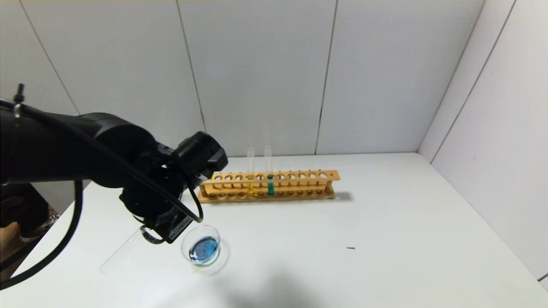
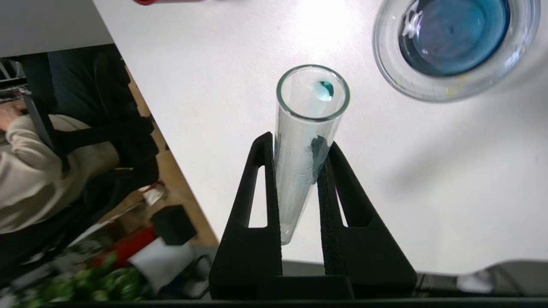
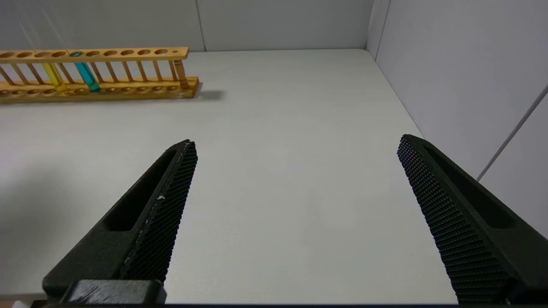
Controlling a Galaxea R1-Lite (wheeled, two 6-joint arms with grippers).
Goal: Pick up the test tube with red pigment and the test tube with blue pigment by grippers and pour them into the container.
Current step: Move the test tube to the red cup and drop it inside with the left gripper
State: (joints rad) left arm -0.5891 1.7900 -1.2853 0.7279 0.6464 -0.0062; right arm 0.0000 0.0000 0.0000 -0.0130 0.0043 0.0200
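**Blue's poured, red nowhere in sight**

So the container sits near the front-left of the table with a pool of blue in the bottom, and the test tube with blue pigment looks basically drained, just a teal drop near its lip. It's pinched between the fingers of the left gripper, mouth well above the dish and off to its side. I'd call the blue half done.

Back in the wooden rack there's a yellow tube and another teal one. I can't spot an orange-red tube anywhere, so the red pour looks undone.

The left arm reaches in from the side, wrist rolled over so the tube lies tilted high over the table. The right gripper hovers wide open and empty over bare table, well away from the rack.
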